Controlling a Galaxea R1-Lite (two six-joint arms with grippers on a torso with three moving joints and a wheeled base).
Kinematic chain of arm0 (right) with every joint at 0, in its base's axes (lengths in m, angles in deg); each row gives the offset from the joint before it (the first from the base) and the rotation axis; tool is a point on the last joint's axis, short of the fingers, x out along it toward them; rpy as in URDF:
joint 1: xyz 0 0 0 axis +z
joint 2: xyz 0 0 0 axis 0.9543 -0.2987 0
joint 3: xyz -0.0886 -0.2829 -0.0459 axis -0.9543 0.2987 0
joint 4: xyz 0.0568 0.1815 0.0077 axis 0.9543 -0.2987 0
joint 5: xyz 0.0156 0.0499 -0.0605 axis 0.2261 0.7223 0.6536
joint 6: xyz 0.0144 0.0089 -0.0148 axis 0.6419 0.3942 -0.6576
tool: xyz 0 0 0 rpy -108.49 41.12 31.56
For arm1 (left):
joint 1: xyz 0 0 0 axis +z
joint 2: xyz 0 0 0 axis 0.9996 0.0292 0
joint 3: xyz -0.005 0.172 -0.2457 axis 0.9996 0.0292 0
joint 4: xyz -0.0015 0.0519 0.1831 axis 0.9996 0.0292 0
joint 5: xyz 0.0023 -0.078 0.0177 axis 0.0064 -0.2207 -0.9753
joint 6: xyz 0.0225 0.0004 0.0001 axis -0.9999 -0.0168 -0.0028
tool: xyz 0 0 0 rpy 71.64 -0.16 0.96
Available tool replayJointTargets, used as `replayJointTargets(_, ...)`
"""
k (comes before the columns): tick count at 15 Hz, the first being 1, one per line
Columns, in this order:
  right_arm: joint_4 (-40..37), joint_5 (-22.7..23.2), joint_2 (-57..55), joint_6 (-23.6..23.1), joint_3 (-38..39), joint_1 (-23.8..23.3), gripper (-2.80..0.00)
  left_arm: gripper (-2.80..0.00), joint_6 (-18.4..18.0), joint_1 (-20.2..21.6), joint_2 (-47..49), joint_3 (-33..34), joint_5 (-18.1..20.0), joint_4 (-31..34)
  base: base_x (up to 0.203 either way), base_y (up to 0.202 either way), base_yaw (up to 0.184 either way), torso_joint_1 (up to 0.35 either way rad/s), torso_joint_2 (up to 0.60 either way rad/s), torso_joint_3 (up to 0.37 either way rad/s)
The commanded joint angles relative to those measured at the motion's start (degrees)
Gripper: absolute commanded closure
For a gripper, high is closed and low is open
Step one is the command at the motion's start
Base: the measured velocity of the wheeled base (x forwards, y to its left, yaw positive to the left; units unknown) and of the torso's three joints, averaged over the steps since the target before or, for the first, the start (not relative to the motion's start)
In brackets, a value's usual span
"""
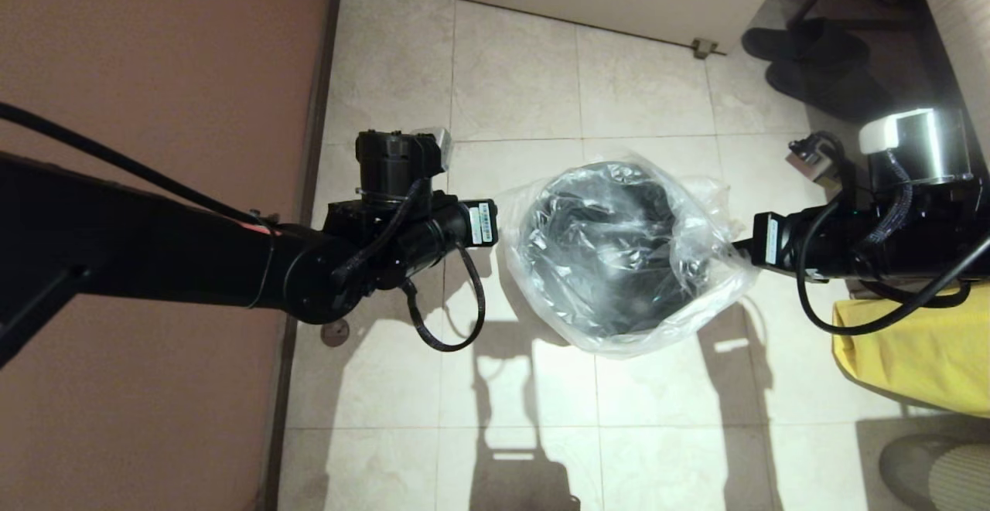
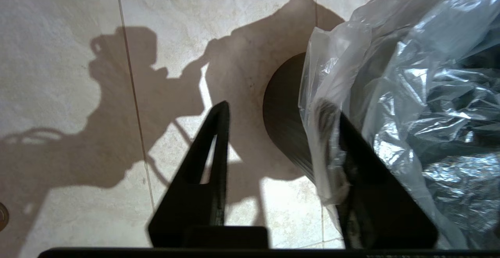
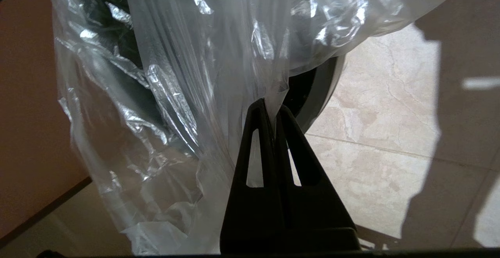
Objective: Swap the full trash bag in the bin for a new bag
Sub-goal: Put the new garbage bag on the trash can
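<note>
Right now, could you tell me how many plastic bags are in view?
2. The new bag is draped over the bin in the middle of the floor; the yellow bag sits on the floor under the right arm. Others may be hidden.

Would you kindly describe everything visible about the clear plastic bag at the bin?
The new bag is thin, crinkly, colourless plastic, draped loosely over the bin on the tiled floor, sagging into its dark inside. The right gripper is shut on a bunched edge. The left gripper stands open, one finger lying against the bag's other side.
</note>
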Motion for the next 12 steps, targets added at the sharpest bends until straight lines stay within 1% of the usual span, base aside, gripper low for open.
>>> replayJointTargets(1,-0.1,0.1,1.0,0.1,0.3,1.1,0.00,-2.80,0.1,0.0,-2.2,0.4,-0.1,-0.2,0.000,0.000,0.000,0.000,0.00,0.000)
replayJointTargets(2,0.0,0.2,1.1,0.1,0.6,1.1,0.00,-2.80,0.4,0.0,-3.2,0.5,-0.2,-0.2,0.000,0.000,0.000,0.000,0.00,0.000)
replayJointTargets(4,0.1,0.3,0.9,0.0,1.0,1.1,0.00,-2.80,3.9,-0.5,-5.3,0.7,-0.9,0.6,0.000,0.000,0.000,0.000,0.00,0.000)
replayJointTargets(6,0.0,0.3,1.3,0.0,1.7,1.2,0.00,-2.80,7.8,-1.7,-7.2,2.4,-1.1,3.8,0.000,0.000,0.000,0.000,0.00,0.000)
replayJointTargets(7,0.1,0.3,2.0,0.0,2.9,1.4,0.00,-2.80,8.9,-2.3,-7.7,3.2,-1.2,4.1,0.000,0.000,0.000,0.000,0.00,0.000)
replayJointTargets(9,0.2,0.0,3.0,-0.6,5.1,2.7,0.00,-2.80,9.4,-3.9,-8.4,3.8,-1.1,4.7,0.000,0.000,0.000,0.000,0.00,0.000)
replayJointTargets(11,0.2,-0.2,3.5,-1.5,5.9,3.5,0.00,-2.80,11.8,-6.2,-8.7,3.6,-1.3,9.2,0.000,0.000,0.000,0.000,0.00,0.000)
replayJointTargets(12,0.4,-0.3,3.6,-1.6,6.4,3.6,0.00,-2.80,14.3,-7.3,-8.5,3.5,-1.3,11.0,0.000,0.000,0.000,0.000,0.00,0.000)
